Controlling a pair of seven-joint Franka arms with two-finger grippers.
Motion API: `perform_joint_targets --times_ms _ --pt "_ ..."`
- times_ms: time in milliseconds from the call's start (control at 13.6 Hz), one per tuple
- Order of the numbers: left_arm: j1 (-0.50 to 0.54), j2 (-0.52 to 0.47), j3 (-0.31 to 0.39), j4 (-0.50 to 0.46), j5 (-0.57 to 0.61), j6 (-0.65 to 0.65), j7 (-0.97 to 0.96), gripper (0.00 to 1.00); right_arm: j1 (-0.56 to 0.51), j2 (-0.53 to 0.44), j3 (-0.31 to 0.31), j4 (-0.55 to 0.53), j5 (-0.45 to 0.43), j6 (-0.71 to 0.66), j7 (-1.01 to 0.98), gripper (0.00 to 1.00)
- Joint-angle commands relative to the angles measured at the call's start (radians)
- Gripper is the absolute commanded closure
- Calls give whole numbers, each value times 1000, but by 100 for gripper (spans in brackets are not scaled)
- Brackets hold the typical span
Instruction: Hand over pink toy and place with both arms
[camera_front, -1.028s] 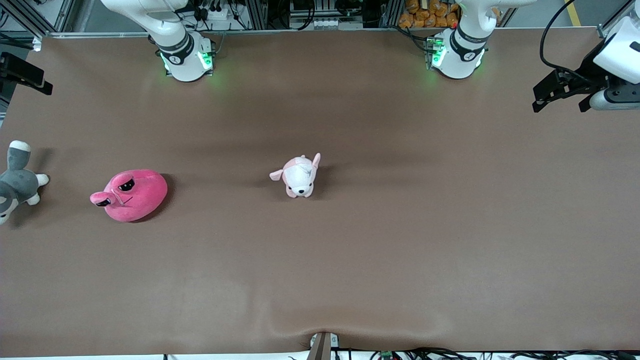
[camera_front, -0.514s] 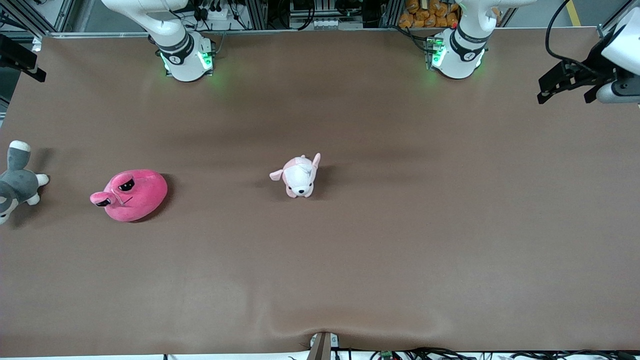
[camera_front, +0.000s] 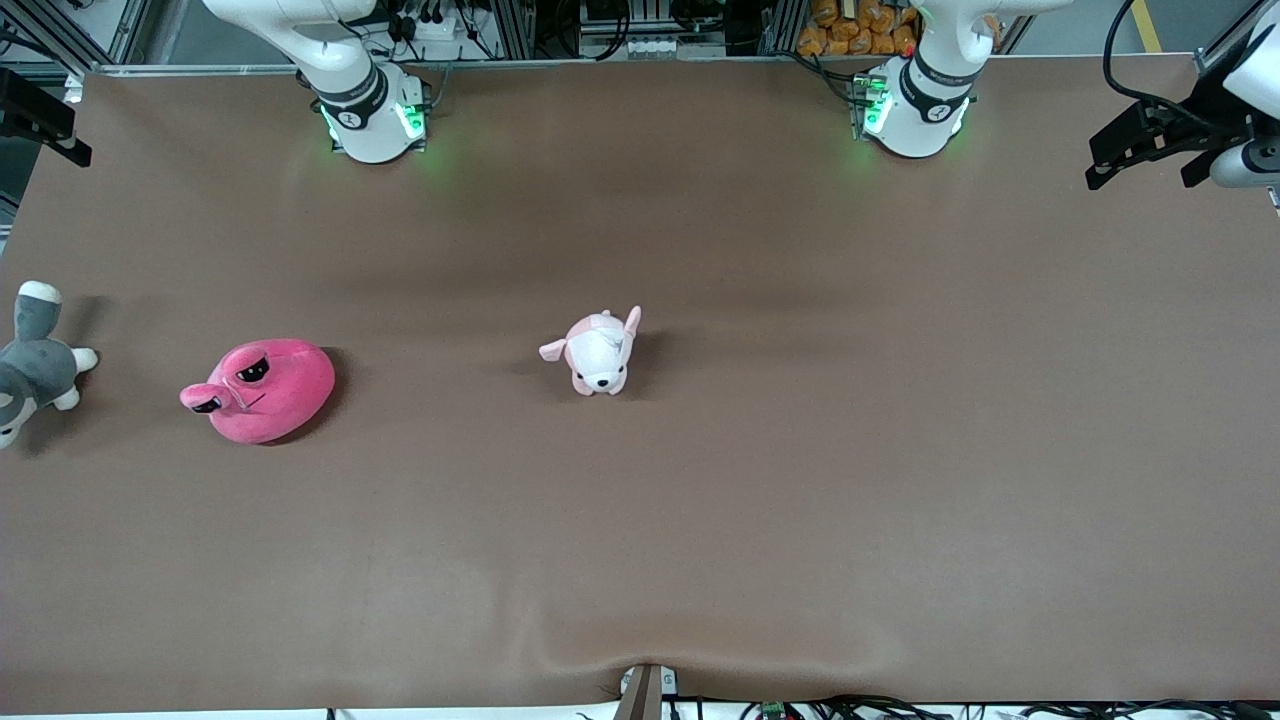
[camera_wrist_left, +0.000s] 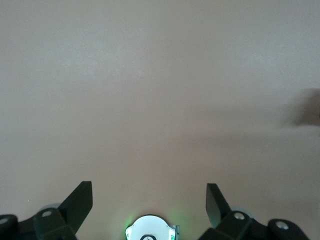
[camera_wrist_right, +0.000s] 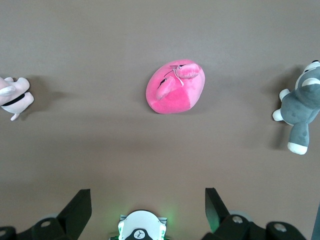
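The pink toy (camera_front: 262, 390), a round hot-pink plush with black half-lidded eyes, lies on the brown table toward the right arm's end. In the right wrist view the pink toy (camera_wrist_right: 175, 88) lies well below my right gripper (camera_wrist_right: 148, 202), which is open and empty. In the front view the right gripper (camera_front: 40, 125) hangs high over the table's edge at the right arm's end, only partly in frame. My left gripper (camera_front: 1140, 165) hangs open over the left arm's end of the table. The left wrist view shows that gripper (camera_wrist_left: 148, 200) with only bare table below it.
A pale pink-and-white plush dog (camera_front: 598, 354) stands near the table's middle. A grey-and-white plush (camera_front: 30, 365) lies at the table's edge on the right arm's end, beside the pink toy. The brown table cover (camera_front: 800, 450) is slightly rippled near the front camera.
The left gripper has drawn up and outward toward the left arm's end of the table. The right gripper has shifted slightly sideways. No toy has moved.
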Motion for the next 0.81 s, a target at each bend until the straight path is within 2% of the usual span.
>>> perform_joint_targets --times_ms 0,734 --pt "5 17 1 59 -6 -42 18 0 -5 -24 10 -25 -11 9 -14 0" --pt "3 19 1 59 -6 -59 7 0 5 -12 13 -5 -11 12 -17 0"
